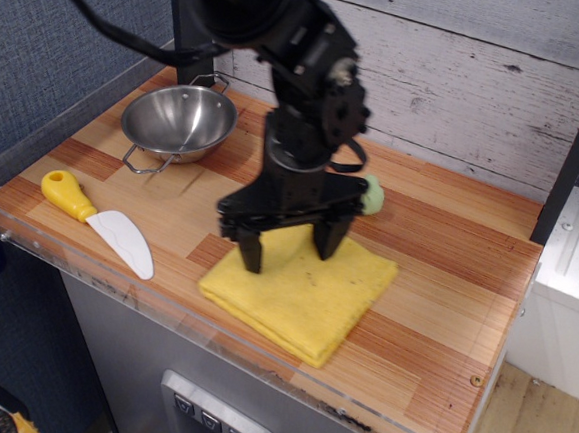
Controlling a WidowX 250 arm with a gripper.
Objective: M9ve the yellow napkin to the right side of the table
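Note:
The yellow napkin [308,298] lies flat on the wooden table [445,279], a little right of the middle and near the front edge. My gripper [289,249] points straight down over the napkin's back-left part. Its two black fingers [251,254] are spread wide and their tips rest on the cloth. Nothing is clamped between them. The arm hides part of the napkin's back edge.
A steel bowl [177,119] stands at the back left. A white spatula with a yellow handle [99,217] lies at the front left. A small green object [374,195] sits just behind the gripper. A clear acrylic rim [55,258] edges the front.

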